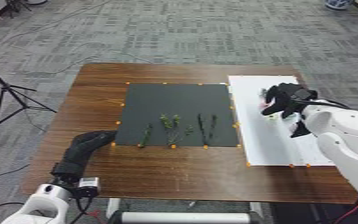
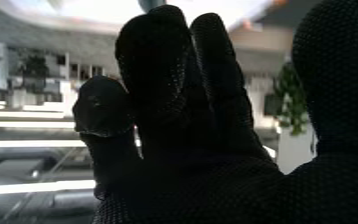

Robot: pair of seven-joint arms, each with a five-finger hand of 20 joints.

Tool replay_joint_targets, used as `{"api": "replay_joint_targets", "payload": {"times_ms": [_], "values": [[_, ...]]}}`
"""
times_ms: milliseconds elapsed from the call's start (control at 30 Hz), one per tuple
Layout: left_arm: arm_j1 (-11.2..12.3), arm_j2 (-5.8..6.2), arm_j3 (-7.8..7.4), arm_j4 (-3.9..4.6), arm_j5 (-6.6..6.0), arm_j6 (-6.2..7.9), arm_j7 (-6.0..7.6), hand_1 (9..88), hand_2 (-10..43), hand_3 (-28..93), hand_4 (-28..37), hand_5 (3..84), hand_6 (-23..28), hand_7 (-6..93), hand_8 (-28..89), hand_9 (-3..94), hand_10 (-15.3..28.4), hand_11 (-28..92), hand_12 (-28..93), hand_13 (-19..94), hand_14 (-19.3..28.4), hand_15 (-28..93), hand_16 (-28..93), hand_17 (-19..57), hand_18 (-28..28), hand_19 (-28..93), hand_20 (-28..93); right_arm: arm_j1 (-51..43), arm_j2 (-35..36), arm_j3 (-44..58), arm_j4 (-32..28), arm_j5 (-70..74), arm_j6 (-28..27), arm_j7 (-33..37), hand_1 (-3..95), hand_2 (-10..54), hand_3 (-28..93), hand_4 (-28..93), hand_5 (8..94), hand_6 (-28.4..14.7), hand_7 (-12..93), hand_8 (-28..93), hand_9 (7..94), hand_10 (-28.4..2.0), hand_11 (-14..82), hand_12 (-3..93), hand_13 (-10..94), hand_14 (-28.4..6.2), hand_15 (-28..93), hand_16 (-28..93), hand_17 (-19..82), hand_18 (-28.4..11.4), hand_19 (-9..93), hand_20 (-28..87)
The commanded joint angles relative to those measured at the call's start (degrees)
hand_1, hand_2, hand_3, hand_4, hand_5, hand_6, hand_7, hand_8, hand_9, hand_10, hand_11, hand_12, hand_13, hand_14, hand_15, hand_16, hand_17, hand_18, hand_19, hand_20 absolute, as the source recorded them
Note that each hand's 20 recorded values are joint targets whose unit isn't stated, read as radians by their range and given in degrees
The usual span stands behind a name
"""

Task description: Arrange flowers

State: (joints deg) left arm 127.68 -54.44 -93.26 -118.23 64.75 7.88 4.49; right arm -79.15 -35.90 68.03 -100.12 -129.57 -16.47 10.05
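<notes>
Brown wooden table (image 1: 95, 100) fills the middle of the head view; on it, at centre, lies a dark rectangular mat (image 1: 162, 95), with slender green stems (image 1: 204, 130) laid side by side in its lower half. Right of the mat is a long white board (image 1: 264, 145); at its upper part are small pink and yellow flower heads (image 1: 271, 116), partly hidden by the right hand (image 1: 291, 100) in its black fabric glove. At lower left the left hand (image 1: 91, 140), also black-gloved, is beside the mat's lower left corner; whether it is open or closed, I cannot tell. Arranging seems at an early stage; if the right hand pressed straight down, it could crush the blooms, and a sideways sweep might scatter them, since they look small and loose; thin stems lying flat could also slip from a bulky glove.

In the right wrist view, the right hand is only partly open, with nothing in its grasp; in the gap between fingers and thumb is a leafy green shape (image 2: 291, 105), blurred, so whether it is a flower for the task is unclear.
</notes>
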Motion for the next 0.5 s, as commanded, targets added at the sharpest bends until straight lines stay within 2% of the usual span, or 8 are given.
{"api": "replay_joint_targets", "payload": {"times_ms": [33, 233, 367, 433, 500], "values": [[1.3, -0.49, 1.06, 1.05, -0.05, -0.99, -1.8, 26.6, -0.9, 70, -24.2, 49.1, 3.5, 17.3, -8, 44.6, 13.0, 19, 12, 33, 15.7, 15, 3, 0.2, 13.9, 13, 18, -0.8, -0.3, -1.6, 2.3, -3.7, -0.3, -3.3, 32.2, -9.5, 66, -16, 57.2, -1.8, 21, -6, 67.6, -13.1, 13.2, 20.8, 80, -6.9, 57, 34, 47, -19.5, 92, 50], [1.5, -0.58, 1.21, 0.93, 0.07, -1.12, -1.72, 26.5, -0.9, 70, -24.1, 49.0, 3.5, 17.3, -8, 44.6, 13.0, 19, 12, 33, 15.7, 15, 3, 0.2, 13.9, 13, 18, -1.3, 0.4, -3.3, 3.5, -4.8, 0.6, -3.9, 33.2, -9.5, 67, -16, 58.1, -1.6, 21, -6, 68.4, -12.9, 13.2, 20.3, 81, -6.4, 58, 33, 48, -19.3, 92, 50], [1.9, -0.66, 0.7, 0.81, 0.71, -1.46, -1.78, 26.6, -0.9, 70, -24.1, 49.0, 3.5, 17.4, -8, 44.7, 13.1, 19, 12, 33, 15.8, 15, 3, 0.2, 13.9, 13, 18, -1.6, 1.0, -5.5, 4.0, -4.5, 4.8, -1.5, 42.3, -9.5, 68, -18, 59.8, 0.0, 22, -7, 70.3, -11.6, 13.9, 19.8, 82, -5.0, 57, 33, 49, -18.2, 93, 50], [2.2, -0.6, 0.27, 0.72, 0.41, -0.18, -1.1, 26.6, -0.9, 70, -24.1, 49.0, 3.5, 17.4, -8, 44.7, 13.1, 19, 12, 33, 15.7, 15, 3, 0.2, 13.9, 13, 18, -1.5, 1.4, -7.1, 4.8, -3.8, 9.5, -0.8, 47.5, -9.5, 66, -20, 61.3, 0.2, 23, 0, 72.3, -11.0, 14.0, 19.7, 84, -3.9, 57, 33, 50, -17.6, 93, 50], [2.5, -0.29, -0.14, 0.58, 0.18, 1.94, 0.26, 26.6, -0.9, 70, -24.1, 49.1, 3.5, 17.4, -8, 44.6, 13.1, 19, 12, 33, 15.8, 15, 3, 0.2, 13.9, 13, 18, -1.2, 1.7, -7.7, 5.0, -3.0, 12.1, -0.8, 55.5, -9.5, 60, -19, 66.0, 0.2, 23, 7, 77.9, -9.9, 9.0, 26.2, 86, -2.8, 56, 34, 53, -16.7, 93, 51]]}}
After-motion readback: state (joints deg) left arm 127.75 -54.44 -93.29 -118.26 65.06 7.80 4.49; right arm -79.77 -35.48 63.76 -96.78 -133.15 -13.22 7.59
